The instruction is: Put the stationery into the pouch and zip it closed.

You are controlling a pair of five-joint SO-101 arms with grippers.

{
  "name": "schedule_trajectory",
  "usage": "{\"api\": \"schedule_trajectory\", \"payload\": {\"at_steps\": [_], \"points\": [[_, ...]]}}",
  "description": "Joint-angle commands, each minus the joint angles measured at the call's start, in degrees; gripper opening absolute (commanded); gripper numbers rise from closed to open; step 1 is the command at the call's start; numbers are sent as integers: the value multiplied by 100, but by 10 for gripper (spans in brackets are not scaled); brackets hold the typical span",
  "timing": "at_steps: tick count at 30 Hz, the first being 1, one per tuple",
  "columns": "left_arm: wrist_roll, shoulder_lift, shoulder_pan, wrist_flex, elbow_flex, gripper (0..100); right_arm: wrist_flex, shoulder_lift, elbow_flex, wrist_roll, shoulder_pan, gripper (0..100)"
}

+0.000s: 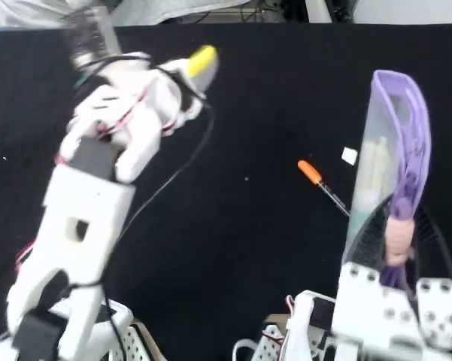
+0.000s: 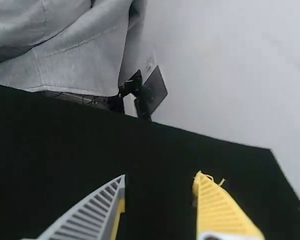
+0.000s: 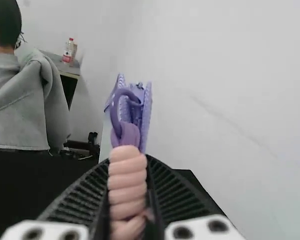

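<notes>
Purple-trimmed clear pouch (image 1: 391, 150) upright | right gripper (image 3: 127, 167) pinching its pink pull (image 3: 126, 190) | left gripper (image 2: 160, 182) spread | orange pen (image 1: 322, 183) on table (image 1: 248, 263)

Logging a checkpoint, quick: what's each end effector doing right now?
Left end effector: open, empty.
Right end effector: closed on the pink strap of the pouch.

White wall (image 2: 229, 60) behind black tabletop (image 1: 241, 241)
</notes>
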Motion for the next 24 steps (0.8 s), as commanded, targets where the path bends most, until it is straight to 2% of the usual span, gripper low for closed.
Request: {"api": "schedule_trajectory", "payload": {"at_steps": [1, 8, 12, 15, 20, 24], "points": [[-695, 571, 251, -105, -523, 220, 0, 479, -505, 18, 264, 11], [-2338, 1688, 1121, -149, -576, 219, 448, 1138, -1358, 18, 607, 11], [-2558, 2215, 1516, -149, -699, 219, 844, 1508, -1815, 18, 607, 11], [-2136, 2699, 1631, -132, -989, 219, 1116, 1727, -2176, 18, 615, 11], [-730, 3640, 1727, -53, -1710, 219, 1626, 2123, -2888, 26, 624, 11], [281, 4378, 2000, 510, -2527, 219, 2101, 2448, -3257, 44, 624, 11]]}}
